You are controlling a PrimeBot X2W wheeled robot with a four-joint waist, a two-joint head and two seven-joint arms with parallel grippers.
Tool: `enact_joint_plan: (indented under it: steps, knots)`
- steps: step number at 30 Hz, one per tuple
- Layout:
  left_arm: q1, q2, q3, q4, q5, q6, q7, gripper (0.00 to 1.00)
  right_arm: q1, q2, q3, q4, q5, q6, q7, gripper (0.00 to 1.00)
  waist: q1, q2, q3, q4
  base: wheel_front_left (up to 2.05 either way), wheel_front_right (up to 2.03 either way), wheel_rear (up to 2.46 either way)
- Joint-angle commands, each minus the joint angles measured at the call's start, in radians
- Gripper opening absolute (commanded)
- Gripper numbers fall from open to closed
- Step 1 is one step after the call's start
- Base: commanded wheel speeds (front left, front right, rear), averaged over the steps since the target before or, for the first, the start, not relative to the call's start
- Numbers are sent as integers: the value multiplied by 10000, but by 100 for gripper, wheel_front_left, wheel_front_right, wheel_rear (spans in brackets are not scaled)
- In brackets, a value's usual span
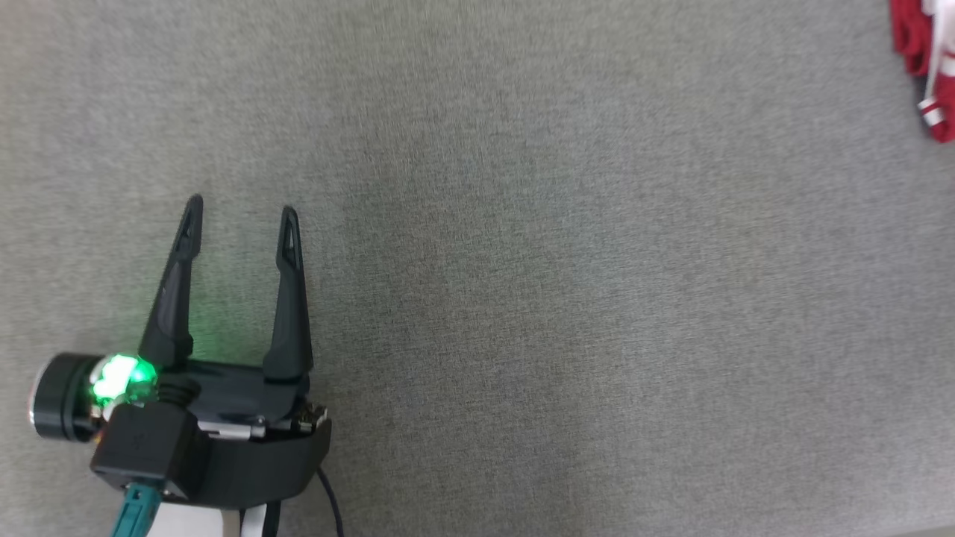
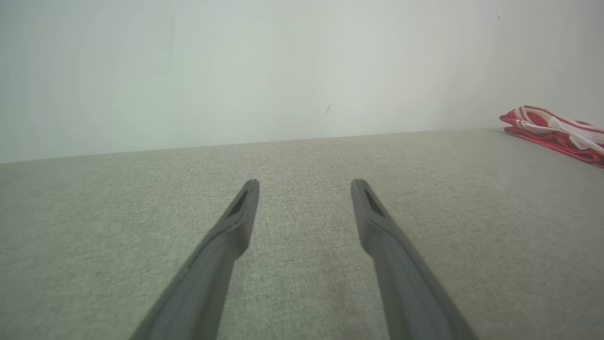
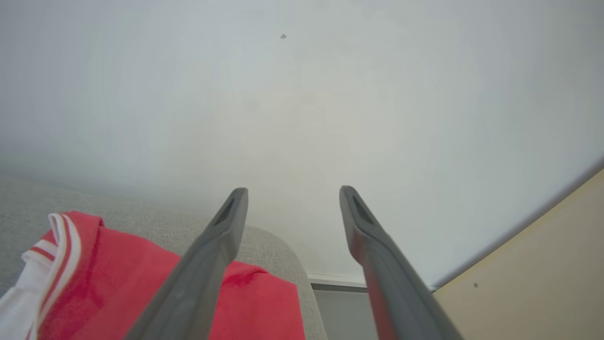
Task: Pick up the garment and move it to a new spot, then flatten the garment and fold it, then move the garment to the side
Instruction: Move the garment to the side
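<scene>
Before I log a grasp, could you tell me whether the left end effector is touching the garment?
Apart. In the head view the left end effector sits open at lower left, the garment far off at upper right.

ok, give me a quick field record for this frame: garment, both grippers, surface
garment: red with white trim, lying at the far right edge of the head view
left gripper: open, holding nothing, over bare surface, well apart from the garment
right gripper: open, holding nothing, garment just below it near the surface's rounded corner
surface: grey fabric
fold state: cannot tell
</scene>
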Motion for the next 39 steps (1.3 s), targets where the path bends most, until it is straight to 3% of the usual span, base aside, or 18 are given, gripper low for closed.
enact_joint_plan:
  steps: [1, 11, 19, 39]
  knots:
    - [190, -21, 27, 66, -53, 20, -31, 100, 127, 171, 68, -140, 42, -30, -58, 100, 0, -1, -475, 43, 0, 0, 0]
    - [1286, -160, 439, 717, -364, 202, -31, 100, 2390, 1580, 333, -2616, 574, -30, -87, 100, 0, -1, -2604, 151, 0, 0, 0]
    - [2042, -210, 582, 1138, -544, 319, -31, 100, 5187, 2779, -472, -4065, 1026, -30, -87, 100, 0, -1, -4095, 470, 0, 0, 0]
    - [2845, -225, 726, 2076, -786, 477, -31, 100, 9672, 5176, -584, -5930, 1196, -30, -76, 100, 0, -1, -5272, 459, 0, 0, 0]
